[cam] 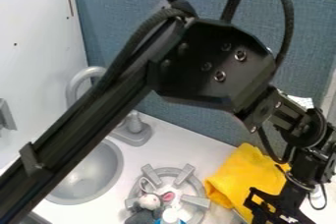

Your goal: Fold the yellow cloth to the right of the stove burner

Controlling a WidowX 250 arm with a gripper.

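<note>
The gripper [279, 213] hangs at the lower right, beside and partly over a crumpled yellow cloth [242, 174], its lower end cut off by the bottom edge. Whether it touches the cloth I cannot tell. To its left, a grey plush mouse [150, 201] with a pink ear lies on the grey stove burner [195, 200]. In front of the mouse, at the bottom edge, is a white-topped bottle [170, 215] with some blue on it.
A grey sink basin [92, 176] lies on the left, partly behind the arm, with a curved faucet [77, 81] behind it. A blue-grey partition [197, 120] runs along the back, and a white wall [39, 31] stands at the left.
</note>
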